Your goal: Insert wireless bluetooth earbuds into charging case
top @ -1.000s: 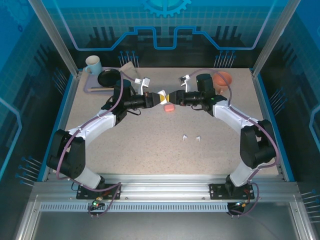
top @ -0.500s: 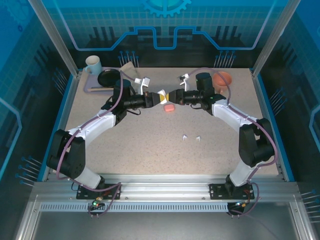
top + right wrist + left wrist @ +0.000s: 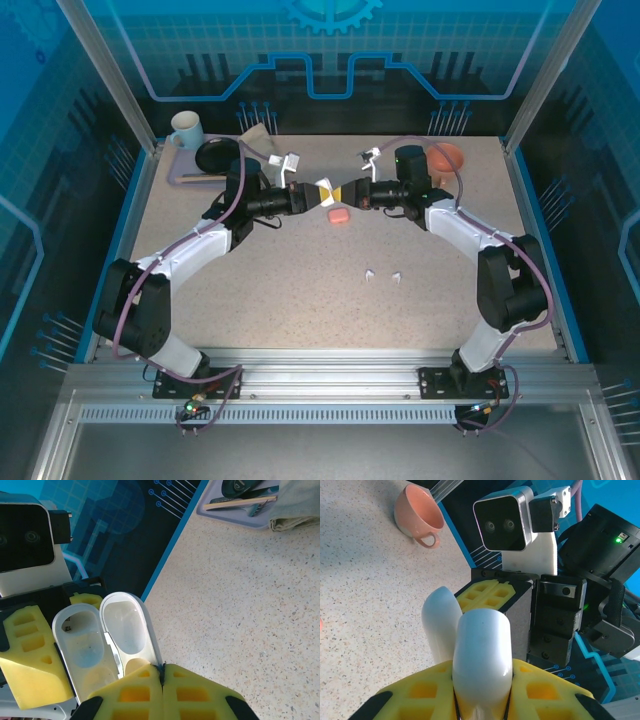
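- My left hand (image 3: 312, 195) is just above the middle of the overhead frame, pinching the base of the white case (image 3: 481, 650) between its yellow pads
- The case is held up off the counter (image 3: 270, 300) and stands open; in the right wrist view its lid (image 3: 125, 622) lies next to the base, both hollows facing the camera
- My right hand (image 3: 162, 680) meets the case from the right side of the overhead frame, its fingers pressed together right at the lid's rim; I cannot tell whether the rim is caught between them
- The white earbuds (image 3: 370, 274) lie on the counter a little apart from each other, below and right of centre in the overhead frame, well apart from the white case
- A pink case (image 3: 338, 215) rests on the counter just below where the two hands meet
- A pink cup (image 3: 417, 515) sits at the upper left of the left wrist view, and a pale mug (image 3: 185, 128) stands at the upper left of the overhead frame
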You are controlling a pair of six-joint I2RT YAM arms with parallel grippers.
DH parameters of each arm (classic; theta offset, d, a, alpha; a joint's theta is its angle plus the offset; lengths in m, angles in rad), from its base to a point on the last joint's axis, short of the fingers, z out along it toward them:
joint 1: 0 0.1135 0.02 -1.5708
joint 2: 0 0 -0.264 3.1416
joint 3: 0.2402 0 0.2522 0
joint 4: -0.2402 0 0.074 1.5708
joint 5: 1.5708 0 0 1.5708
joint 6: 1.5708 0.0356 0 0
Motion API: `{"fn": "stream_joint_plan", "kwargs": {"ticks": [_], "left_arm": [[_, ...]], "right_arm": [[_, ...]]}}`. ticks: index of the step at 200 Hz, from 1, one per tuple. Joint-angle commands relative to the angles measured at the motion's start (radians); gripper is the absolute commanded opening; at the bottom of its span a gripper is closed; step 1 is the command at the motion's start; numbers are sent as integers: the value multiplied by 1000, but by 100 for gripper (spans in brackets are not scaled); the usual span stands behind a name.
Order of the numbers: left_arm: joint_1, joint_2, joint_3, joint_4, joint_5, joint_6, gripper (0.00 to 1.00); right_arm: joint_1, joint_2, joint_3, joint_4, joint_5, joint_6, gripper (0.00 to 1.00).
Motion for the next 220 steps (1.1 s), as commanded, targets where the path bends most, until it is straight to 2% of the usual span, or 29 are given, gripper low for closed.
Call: {"fn": "stream_joint_plan", "kwargs": {"ticks": [1, 8, 24, 40, 59, 74, 96, 124, 145, 187, 220], "left_arm": [[-5, -1, 34, 47, 35, 6, 0], [-5, -2, 33, 47, 30, 6, 8], [-5, -2, 28, 45, 17, 3, 36], [-5, -3, 26, 41, 6, 3, 55], [-4, -6, 30, 23, -8, 12, 67], [-2, -13, 43, -5, -11, 28, 73], [6, -36, 84, -114, -14, 89, 86], [41, -51, 178, -343, 6, 209, 93], [74, -22, 283, -553, 56, 330, 94], [88, 141, 540, -1008, 173, 603, 94], [87, 265, 672, -1232, 192, 750, 96]], "right_arm": [[-14, -4, -7, 34, -21, 35, 0], [-15, -6, -4, 32, -20, 36, 0], [-16, -16, 6, 13, -8, 30, 0], [-16, -30, 23, -51, 25, -5, 0], [-16, -45, 60, -170, 81, -84, 0], [-19, -47, 97, -262, 115, -152, 0], [-22, -42, 164, -403, 157, -272, 0], [-23, -38, 260, -575, 234, -463, 0], [-19, -28, 317, -672, 310, -620, 0], [3, -8, 372, -743, 375, -833, 0], [36, 26, 422, -810, 396, -929, 0]]}}
